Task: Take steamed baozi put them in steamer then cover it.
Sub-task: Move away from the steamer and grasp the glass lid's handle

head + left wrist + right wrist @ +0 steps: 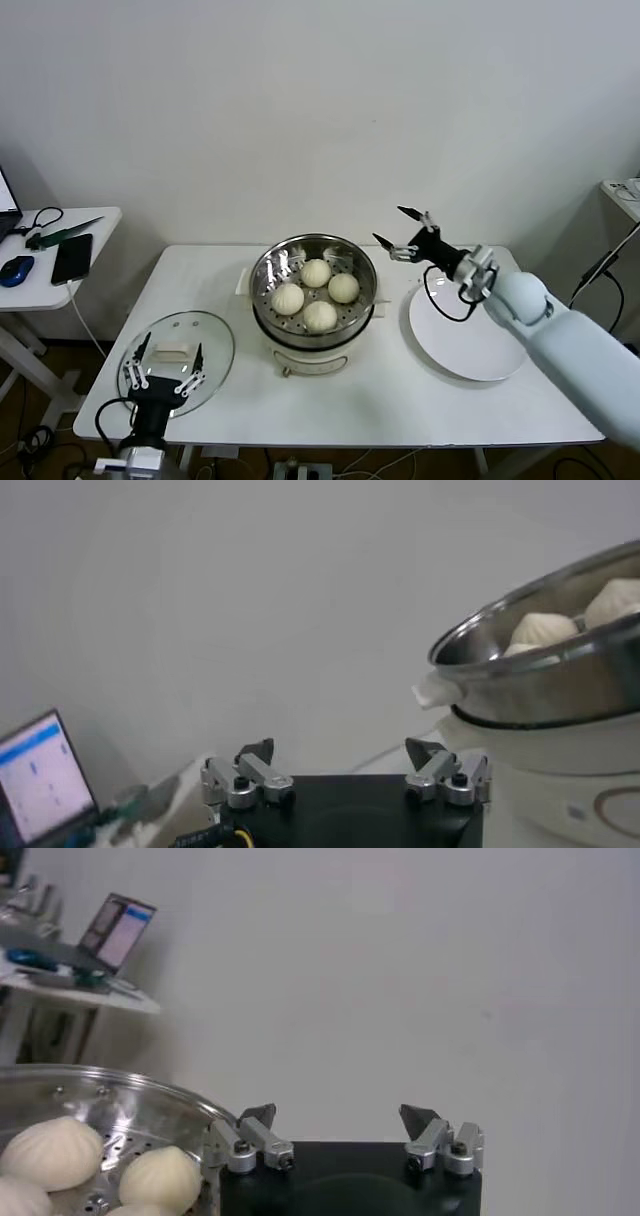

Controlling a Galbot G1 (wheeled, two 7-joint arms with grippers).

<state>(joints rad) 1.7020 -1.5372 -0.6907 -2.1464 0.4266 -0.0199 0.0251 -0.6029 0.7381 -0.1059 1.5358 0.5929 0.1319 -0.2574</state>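
Stainless-steel steamer (313, 300) holding four baozi (318, 292); right gripper (404, 231) spread beside it, left gripper (165, 368) spread over glass lid (213, 345).

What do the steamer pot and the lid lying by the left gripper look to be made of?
The steamer pot looks like polished stainless steel: mirror-bright wall, perforated tray, on a cream base, probably plastic. The cover looks like clear glass: the table shows through it, with a thin metal-looking rim and a matte cream handle.
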